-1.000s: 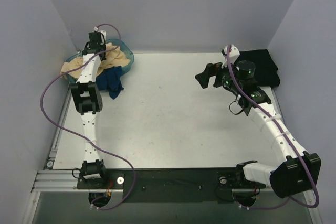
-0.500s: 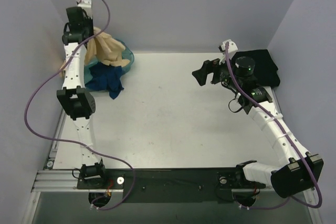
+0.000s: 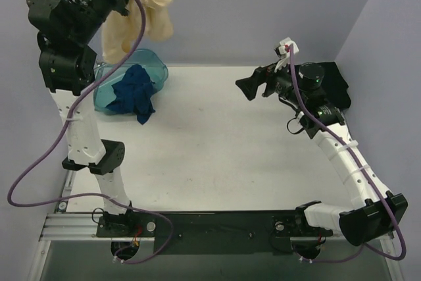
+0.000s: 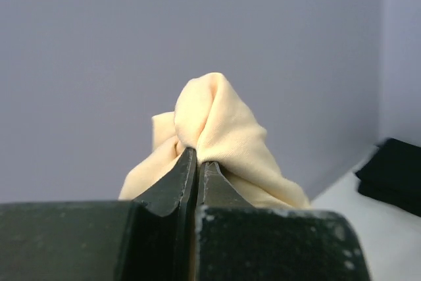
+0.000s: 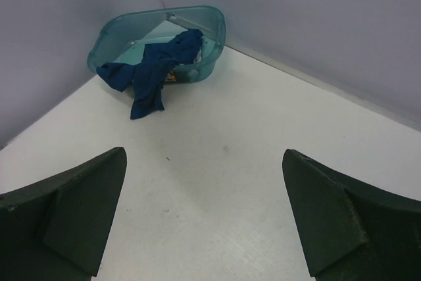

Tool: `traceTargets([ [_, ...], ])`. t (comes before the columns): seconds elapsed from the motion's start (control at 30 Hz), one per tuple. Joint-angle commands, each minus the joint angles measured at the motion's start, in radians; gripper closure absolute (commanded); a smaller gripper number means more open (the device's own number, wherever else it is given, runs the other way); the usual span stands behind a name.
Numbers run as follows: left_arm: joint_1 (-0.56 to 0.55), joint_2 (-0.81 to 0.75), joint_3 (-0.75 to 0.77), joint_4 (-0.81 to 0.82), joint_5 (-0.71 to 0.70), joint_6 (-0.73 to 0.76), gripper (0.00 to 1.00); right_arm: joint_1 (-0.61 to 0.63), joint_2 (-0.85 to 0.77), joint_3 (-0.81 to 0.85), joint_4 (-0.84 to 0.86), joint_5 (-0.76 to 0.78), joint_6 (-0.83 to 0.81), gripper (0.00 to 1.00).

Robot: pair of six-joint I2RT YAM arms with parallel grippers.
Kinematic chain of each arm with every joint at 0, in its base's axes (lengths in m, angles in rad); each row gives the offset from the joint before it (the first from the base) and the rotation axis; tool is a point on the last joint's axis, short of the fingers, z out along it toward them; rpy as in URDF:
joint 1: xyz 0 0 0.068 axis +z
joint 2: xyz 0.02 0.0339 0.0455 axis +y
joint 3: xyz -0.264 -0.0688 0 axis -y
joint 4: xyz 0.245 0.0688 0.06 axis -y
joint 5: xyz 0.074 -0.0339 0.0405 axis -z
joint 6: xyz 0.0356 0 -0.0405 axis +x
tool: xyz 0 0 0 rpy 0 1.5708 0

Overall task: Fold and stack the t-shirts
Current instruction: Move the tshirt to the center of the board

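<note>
**Tan shirt up in the air, other two sitting on the bench**

The left hand point(image 4: 197, 158) is clamped tight on a bunch of the pale yellow-tan t-shirt point(image 3: 150, 6). Its dark fingers are pressed together with a soft rounded fold of cloth poking out above the tips. The shirt hangs from there in a loose, crumpled drape, high over the far left corner of the bench point(image 3: 210, 156) and clear of everything below it.

Right under it sits the teal basin point(image 3: 160, 72), a see-through plastic tub with rounded corners and a smooth rim. The dark blue t-shirt point(image 5: 152, 74) is heaped in it, all wrinkly, with one twisted end spilling over the near rim onto the flat white bench top.

The right hand point(image 5: 204, 156) has its fingers spread wide with nothing between them. It hovers above the far right part of the bench and points toward the basin. The black t-shirt point(image 3: 334, 82) lies in the far right corner just behind that arm, as a flat, squarish pad of matte cloth.
</note>
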Motion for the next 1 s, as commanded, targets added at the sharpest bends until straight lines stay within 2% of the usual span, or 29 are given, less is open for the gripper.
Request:
traceTargets([
  [0.0, -0.092, 0.034, -0.017, -0.200, 0.266, -0.038, 1.00, 0.008, -0.033, 0.062, 0.046, -0.071, -0.017, 0.00],
  [0.1, -0.167, 0.026, -0.124, -0.264, 0.315, -0.049, 1.00, 0.000, -0.069, 0.061, -0.036, -0.059, -0.074, 0.00],
  [0.2, -0.237, 0.019, -0.300, -0.304, 0.376, -0.023, 1.00, -0.024, -0.108, 0.016, -0.085, -0.047, -0.091, 0.00],
  [0.3, -0.285, 0.031, -0.445, -0.295, 0.398, 0.014, 1.00, -0.096, -0.125, -0.031, -0.128, -0.054, -0.070, 0.00],
  [0.37, -0.308, 0.051, -0.596, -0.235, 0.413, -0.013, 1.00, -0.154, -0.128, -0.066, -0.133, -0.071, -0.015, 0.00],
  [0.43, -0.328, 0.086, -0.684, -0.148, 0.407, -0.030, 1.00, -0.193, -0.120, -0.097, -0.164, -0.057, 0.015, 0.00],
  [0.57, -0.377, 0.187, -0.733, -0.030, 0.364, -0.045, 1.00, -0.174, -0.082, -0.085, -0.316, 0.012, -0.073, 0.00],
  [0.67, -0.400, 0.235, -0.756, 0.070, 0.376, -0.133, 0.99, -0.162, -0.039, -0.116, -0.361, 0.047, -0.099, 0.00],
  [0.7, -0.403, 0.252, -0.768, 0.116, 0.381, -0.136, 0.88, -0.158, -0.025, -0.123, -0.396, 0.079, -0.105, 0.00],
  [0.73, -0.406, 0.262, -0.772, 0.130, 0.372, -0.163, 0.45, -0.153, 0.004, -0.146, -0.415, 0.084, -0.113, 0.01],
  [0.77, -0.406, 0.269, -0.767, 0.136, 0.366, -0.162, 0.22, -0.150, 0.025, -0.159, -0.419, 0.105, -0.111, 0.02],
  [0.8, -0.405, 0.272, -0.761, 0.133, 0.349, -0.151, 0.11, -0.139, 0.062, -0.184, -0.425, 0.114, -0.110, 0.02],
  [0.9, -0.356, 0.272, -0.721, 0.112, 0.320, -0.163, 0.11, -0.087, 0.168, -0.208, -0.439, 0.168, -0.117, 0.04],
  [0.97, -0.299, 0.264, -0.709, 0.110, 0.324, -0.223, 0.10, -0.018, 0.293, -0.200, -0.455, 0.199, -0.119, 0.05],
])
